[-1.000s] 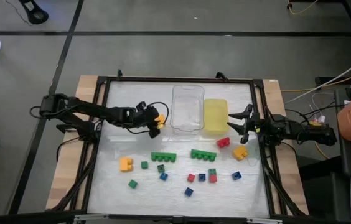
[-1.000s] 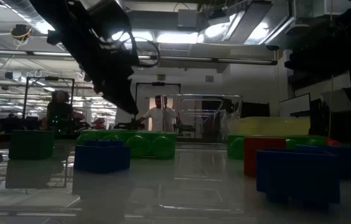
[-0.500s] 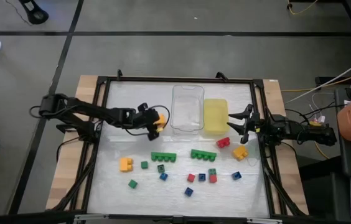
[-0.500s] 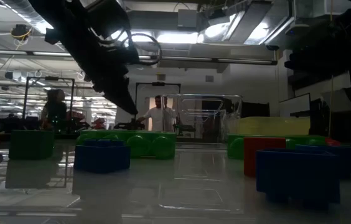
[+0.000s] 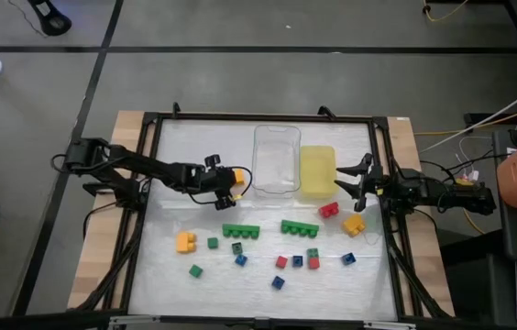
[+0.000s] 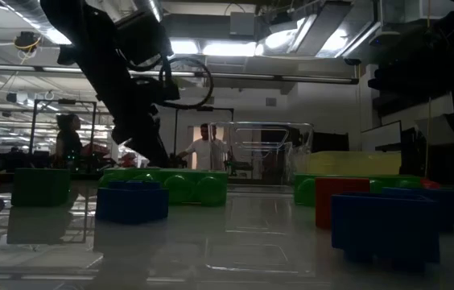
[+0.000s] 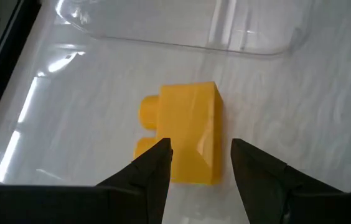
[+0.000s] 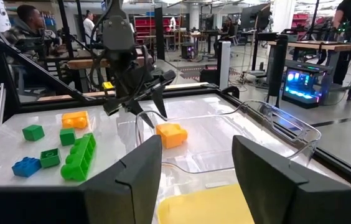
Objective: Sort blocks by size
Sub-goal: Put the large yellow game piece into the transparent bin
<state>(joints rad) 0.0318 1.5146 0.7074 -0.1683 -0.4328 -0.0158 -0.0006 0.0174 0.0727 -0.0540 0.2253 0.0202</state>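
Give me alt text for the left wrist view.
An orange block lies on the white table, its near end between the left claw's open fingers, which do not grip it. The clear tray's rim crosses the scene beyond the block.

The left pincer [image 5: 228,186] has backed off the orange block [image 5: 236,174].

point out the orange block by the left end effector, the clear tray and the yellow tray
orange block [image 7: 188,134]: left wrist view, on its top face.
clear tray [image 5: 276,134]: high view, on its far rim.
yellow tray [image 5: 317,152]: high view, on its far rim.
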